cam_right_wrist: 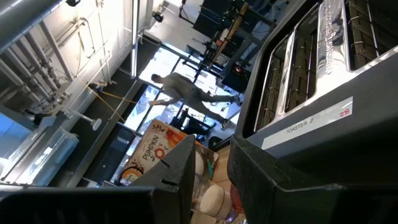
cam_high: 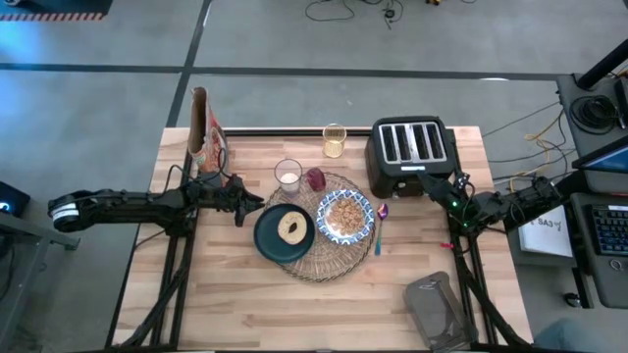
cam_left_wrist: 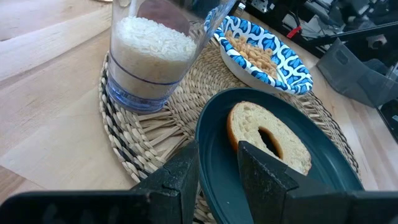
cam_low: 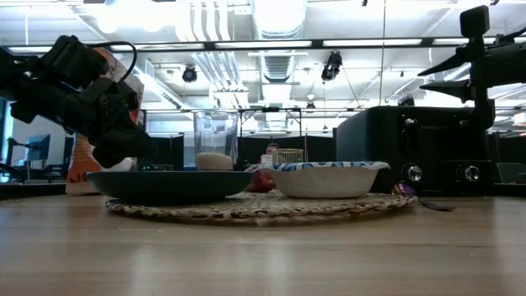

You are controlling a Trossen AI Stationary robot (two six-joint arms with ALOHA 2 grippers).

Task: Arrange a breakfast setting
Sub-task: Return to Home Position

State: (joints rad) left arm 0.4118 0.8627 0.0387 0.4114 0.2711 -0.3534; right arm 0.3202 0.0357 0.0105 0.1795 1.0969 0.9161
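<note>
A round woven placemat (cam_high: 329, 257) lies mid-table. On it rest a dark teal plate (cam_high: 271, 245) with a bagel half (cam_left_wrist: 267, 134), a blue-and-white bowl (cam_high: 345, 216) of cereal, and a clear glass (cam_high: 287, 176) partly filled with white grains. A small spoon (cam_high: 380, 218) lies on the wood, right of the mat. My left gripper (cam_left_wrist: 217, 165) hovers low at the plate's left rim, fingers slightly apart. My right gripper (cam_high: 432, 183) hangs in the air by the toaster's near right corner, fingers slightly apart, with nothing between them (cam_right_wrist: 211, 168). My left gripper comes slanting down from the table's left. One finger (cam_left_wrist: 183, 177) stands outside the plate's left rim (cam_left_wrist: 202, 140) and one finger (cam_left_wrist: 264, 171) over its inside. Whether either touches the rim, I cannot tell. The plate lies flat on the placemat.
A black four-slot toaster (cam_high: 410, 152) stands right of the mat at the back. A second glass (cam_high: 335, 140) stands at the far edge, a printed bag (cam_high: 206, 137) stands at the far left, a red item (cam_high: 315, 179) lies on the mat, and a grey object (cam_high: 437, 309) is at the near right.
</note>
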